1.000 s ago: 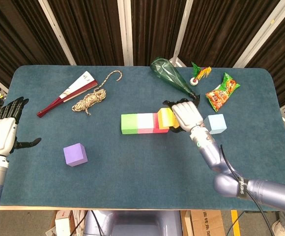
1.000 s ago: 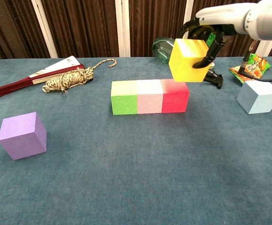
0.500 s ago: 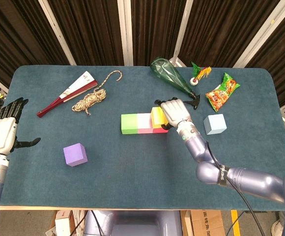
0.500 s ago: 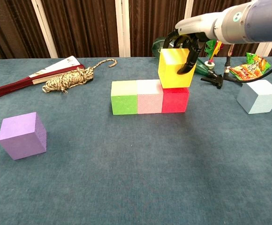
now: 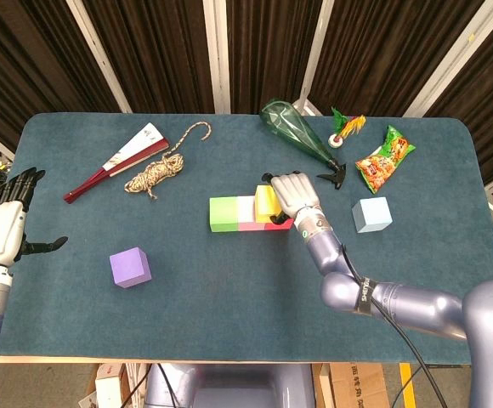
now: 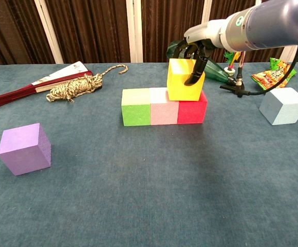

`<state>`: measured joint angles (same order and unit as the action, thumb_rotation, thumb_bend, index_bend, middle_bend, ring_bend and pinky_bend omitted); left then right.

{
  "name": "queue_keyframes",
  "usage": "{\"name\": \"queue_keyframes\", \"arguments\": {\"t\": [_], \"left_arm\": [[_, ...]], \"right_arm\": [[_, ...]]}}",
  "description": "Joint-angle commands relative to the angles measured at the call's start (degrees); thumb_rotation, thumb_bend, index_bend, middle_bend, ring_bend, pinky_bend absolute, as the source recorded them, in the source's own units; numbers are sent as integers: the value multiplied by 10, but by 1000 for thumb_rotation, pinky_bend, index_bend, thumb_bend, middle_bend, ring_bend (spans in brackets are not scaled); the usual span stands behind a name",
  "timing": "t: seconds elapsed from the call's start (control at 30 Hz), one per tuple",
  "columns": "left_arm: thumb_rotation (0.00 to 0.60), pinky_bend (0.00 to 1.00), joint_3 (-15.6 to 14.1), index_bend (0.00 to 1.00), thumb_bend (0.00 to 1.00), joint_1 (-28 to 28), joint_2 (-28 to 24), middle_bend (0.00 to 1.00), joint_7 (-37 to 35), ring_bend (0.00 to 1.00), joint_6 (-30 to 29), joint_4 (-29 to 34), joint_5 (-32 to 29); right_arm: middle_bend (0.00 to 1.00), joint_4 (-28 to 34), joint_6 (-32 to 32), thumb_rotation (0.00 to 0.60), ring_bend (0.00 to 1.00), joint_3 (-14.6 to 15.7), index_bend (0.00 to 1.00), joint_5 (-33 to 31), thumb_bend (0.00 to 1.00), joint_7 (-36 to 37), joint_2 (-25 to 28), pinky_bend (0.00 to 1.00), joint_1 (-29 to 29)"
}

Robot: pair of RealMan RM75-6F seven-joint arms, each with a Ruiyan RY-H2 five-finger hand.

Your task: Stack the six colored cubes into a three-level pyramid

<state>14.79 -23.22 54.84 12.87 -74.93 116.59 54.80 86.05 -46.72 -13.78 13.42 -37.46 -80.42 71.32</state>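
A row of green cube [image 6: 136, 107], pink cube [image 6: 164, 106] and red cube [image 6: 192, 110] lies mid-table. My right hand [image 6: 194, 51] grips the yellow cube [image 6: 184, 80] from above, and the cube rests across the pink and red cubes. In the head view the right hand [image 5: 293, 194] covers part of the yellow cube [image 5: 265, 202]. The purple cube [image 5: 130, 267] sits alone at the front left. To the right stands the light blue cube [image 5: 372, 214]. My left hand [image 5: 3, 228] hovers open off the table's left edge.
A folded fan [image 5: 115, 161] and a coil of rope [image 5: 157, 170] lie at the back left. A green glass bottle [image 5: 293, 130], a shuttlecock [image 5: 343, 130] and a snack bag [image 5: 384, 158] lie at the back right, behind and to the right of the cube row.
My right hand has carried the yellow cube left and down from above the red cube's right side onto the pink and red cubes. The left hand has barely moved.
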Motion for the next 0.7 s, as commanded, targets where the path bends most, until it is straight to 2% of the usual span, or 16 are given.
{"name": "queue_keyframes", "arguments": {"t": [0.03,0.7], "left_arm": [[600,28,0,0,131,0,-1,0,-2,0,1,0,0],[600,29,2,0,131,2,-6,0,-14,0,2,-1,2]], "right_arm": [[467,0,-2,600,465,2,212,-4,289,-2,-2,213,4],[467,-22,-7,600,465,14,212,-20,289,-9,-20,213,26]]}}
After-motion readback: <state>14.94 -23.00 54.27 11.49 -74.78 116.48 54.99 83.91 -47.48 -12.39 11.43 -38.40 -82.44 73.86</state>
